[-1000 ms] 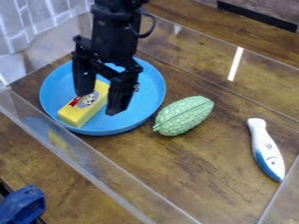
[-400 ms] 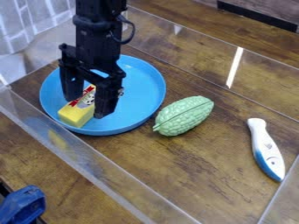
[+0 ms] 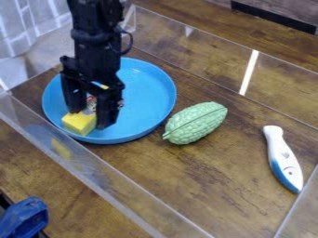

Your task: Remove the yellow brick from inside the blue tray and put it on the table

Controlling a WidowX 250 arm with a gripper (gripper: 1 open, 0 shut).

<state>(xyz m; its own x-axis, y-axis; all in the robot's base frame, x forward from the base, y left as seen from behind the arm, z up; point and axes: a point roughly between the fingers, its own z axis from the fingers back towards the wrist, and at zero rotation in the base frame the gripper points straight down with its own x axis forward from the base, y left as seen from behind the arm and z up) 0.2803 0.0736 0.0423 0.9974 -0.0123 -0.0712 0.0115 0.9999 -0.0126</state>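
Fingers spread wide, a black gripper (image 3: 96, 107) straddles the yellow brick (image 3: 82, 121) between its tips inside the blue tray (image 3: 155, 91), with grasping, lifting and tabletop placement all apparently ahead.

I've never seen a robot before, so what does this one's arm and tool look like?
The arm is dark, nearly black, coming in from the top edge. The tool is dark too, with two chunky, angular fingers.

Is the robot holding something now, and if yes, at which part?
Nothing is held: the fingers are open around the yellow brick in the blue tray.
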